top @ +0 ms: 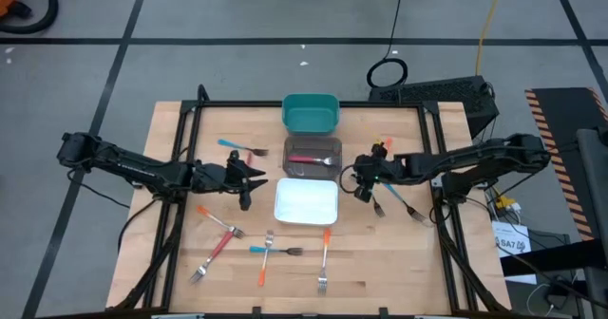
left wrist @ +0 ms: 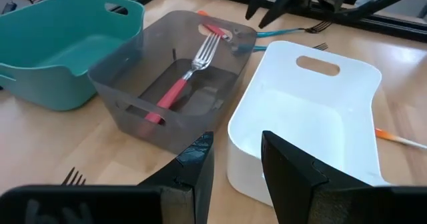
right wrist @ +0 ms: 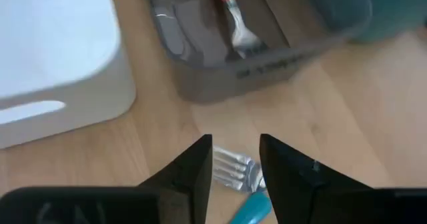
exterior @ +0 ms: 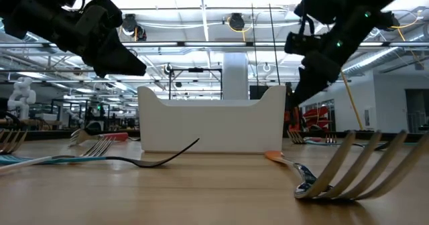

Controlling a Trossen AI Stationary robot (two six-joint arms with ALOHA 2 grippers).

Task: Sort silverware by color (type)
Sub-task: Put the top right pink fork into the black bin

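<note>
Three bins stand in a row down the table's middle: teal, dark and white. A red-handled fork lies in the dark bin. My left gripper hovers open left of the white bin, with nothing between its fingers. My right gripper is open right of the bins, above blue-handled forks. Their silver heads lie on the wood just beyond its fingertips. More forks lie on the table: blue, orange, red.
Near the front edge lie a crossed blue and orange fork and another orange one. An orange fork lies by the right arm. A black frame rims the table. Bare wood shows at the near left and right corners.
</note>
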